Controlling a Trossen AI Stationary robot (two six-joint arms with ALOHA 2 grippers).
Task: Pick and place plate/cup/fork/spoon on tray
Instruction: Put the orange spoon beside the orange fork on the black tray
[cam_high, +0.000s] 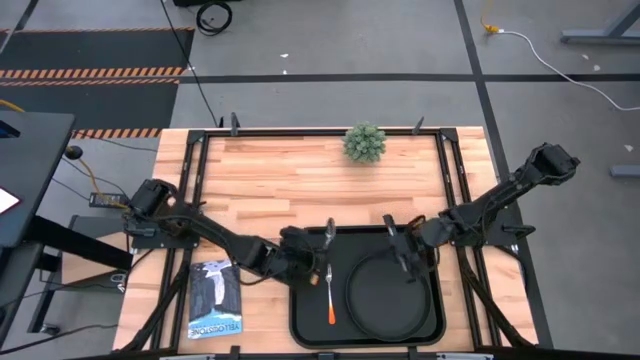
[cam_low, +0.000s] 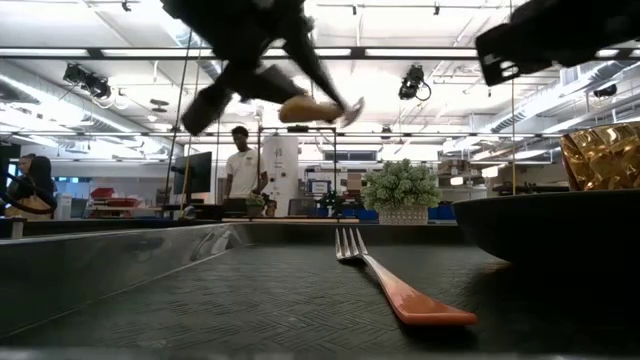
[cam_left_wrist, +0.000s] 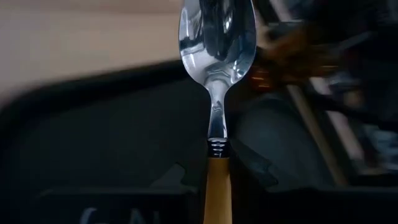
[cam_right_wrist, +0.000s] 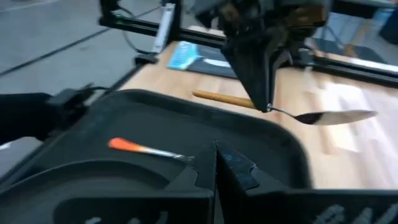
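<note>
Left tool (cam_right_wrist: 267, 106) clamped on spoon (cam_left_wrist: 217, 56), up over tray (cam_high: 300, 325) edge. Fork (cam_high: 329, 290) lies in tray beside plate (cam_high: 385, 295). Right tool (cam_high: 408, 262) squeezed together, over plate.

Glossy polished metal spoon (cam_left_wrist: 217, 50) bowl, smooth tan handle; matt textured black tray (cam_low: 250, 300); pale wood-grain table (cam_high: 290, 170).

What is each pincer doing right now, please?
Left pincer: closed on the spoon, held above the tray.
Right pincer: closed, holding nothing, over the plate.
</note>
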